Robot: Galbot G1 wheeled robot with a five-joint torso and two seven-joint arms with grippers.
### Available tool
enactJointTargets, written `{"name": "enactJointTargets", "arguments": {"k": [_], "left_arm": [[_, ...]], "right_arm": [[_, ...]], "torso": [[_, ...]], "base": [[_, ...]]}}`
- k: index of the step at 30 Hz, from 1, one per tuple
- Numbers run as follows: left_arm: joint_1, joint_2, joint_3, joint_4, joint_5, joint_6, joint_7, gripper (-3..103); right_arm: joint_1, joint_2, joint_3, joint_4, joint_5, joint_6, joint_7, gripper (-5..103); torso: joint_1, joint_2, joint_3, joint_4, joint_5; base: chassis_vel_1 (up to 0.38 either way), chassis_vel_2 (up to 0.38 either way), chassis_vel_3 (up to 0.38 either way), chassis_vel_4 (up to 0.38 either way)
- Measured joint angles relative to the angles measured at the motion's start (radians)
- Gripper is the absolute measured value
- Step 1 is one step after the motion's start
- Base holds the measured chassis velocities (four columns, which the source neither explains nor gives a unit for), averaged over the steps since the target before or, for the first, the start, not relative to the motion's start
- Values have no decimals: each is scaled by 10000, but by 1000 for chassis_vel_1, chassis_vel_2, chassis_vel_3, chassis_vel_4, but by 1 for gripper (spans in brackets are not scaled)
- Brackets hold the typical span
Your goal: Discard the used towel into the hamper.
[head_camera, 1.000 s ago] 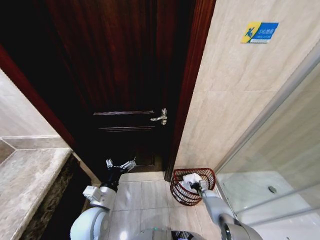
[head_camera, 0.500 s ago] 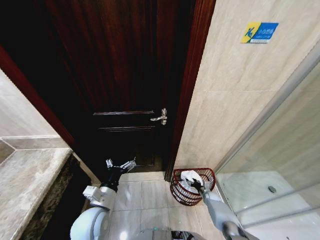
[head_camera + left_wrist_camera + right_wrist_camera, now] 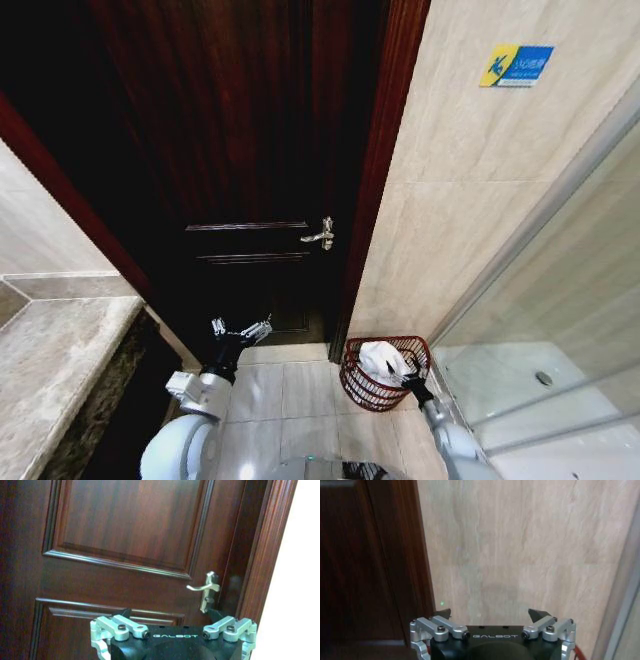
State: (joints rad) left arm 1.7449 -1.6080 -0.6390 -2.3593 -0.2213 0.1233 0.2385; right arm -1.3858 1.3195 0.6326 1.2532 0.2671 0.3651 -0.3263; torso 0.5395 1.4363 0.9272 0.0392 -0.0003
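Note:
The hamper [image 3: 362,388], a small round red-brown wire basket, stands on the floor against the tiled wall beside the door frame. The white towel [image 3: 377,357] lies crumpled inside it, rising a little above the rim. My right gripper [image 3: 409,379] hovers at the hamper's near right rim, just off the towel. In the right wrist view my right gripper [image 3: 490,614] is open and empty, facing the wall. My left gripper [image 3: 240,331] is held up, open, before the dark door, and the left wrist view shows that gripper [image 3: 170,613] with nothing between its fingers.
A dark wooden door [image 3: 250,150] with a silver lever handle [image 3: 322,236] fills the middle. A glass shower screen [image 3: 560,300] stands on the right. A stone counter [image 3: 60,350] lies at the left. Light floor tiles [image 3: 290,385] stretch between my arms.
My right arm has moved up, away from the towel. The towel stays in the hamper. The left arm has not moved.

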Motion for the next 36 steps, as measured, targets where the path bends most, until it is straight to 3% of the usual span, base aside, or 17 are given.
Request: {"name": "enactJointTargets", "arguments": {"k": [9, 16, 24, 27, 33, 36], "left_arm": [[0, 1, 1, 0, 0, 0, 0, 100], [0, 0, 0, 0, 0, 0, 0, 100], [0, 0, 0, 0, 0, 0, 0, 100], [0, -2, 0, 0, 0, 0, 0, 100], [0, 0, 0, 0, 0, 0, 0, 100], [0, 0, 0, 0, 0, 0, 0, 100]], "right_arm": [[-1707, 146, 422, 3321, 141, -146, 382, 100], [-3622, 581, 1144, 7127, 41, -228, 979, 100], [-4466, 1104, 2008, 9709, 331, -310, 1675, 100], [-4661, 1599, 2454, 10931, 393, -264, 1710, 100], [-5051, 1915, 3091, 11949, 601, 559, 1356, 100], [-5014, 1905, 3206, 12108, 659, 600, 1166, 100]], "torso": [[2, 0, 1, 0, 3], [1, 0, 1, -2, -1], [3, -2, 2, -1, 4], [3, -2, 2, -1, 1], [2, -1, 2, -2, 2], [2, -1, 2, -2, 3]], "base": [[0, 0, 0, 0], [0, 0, 0, 0], [0, 0, 0, 0], [0, 0, 0, 0], [0, 0, 0, 0], [0, 0, 0, 0]]}}
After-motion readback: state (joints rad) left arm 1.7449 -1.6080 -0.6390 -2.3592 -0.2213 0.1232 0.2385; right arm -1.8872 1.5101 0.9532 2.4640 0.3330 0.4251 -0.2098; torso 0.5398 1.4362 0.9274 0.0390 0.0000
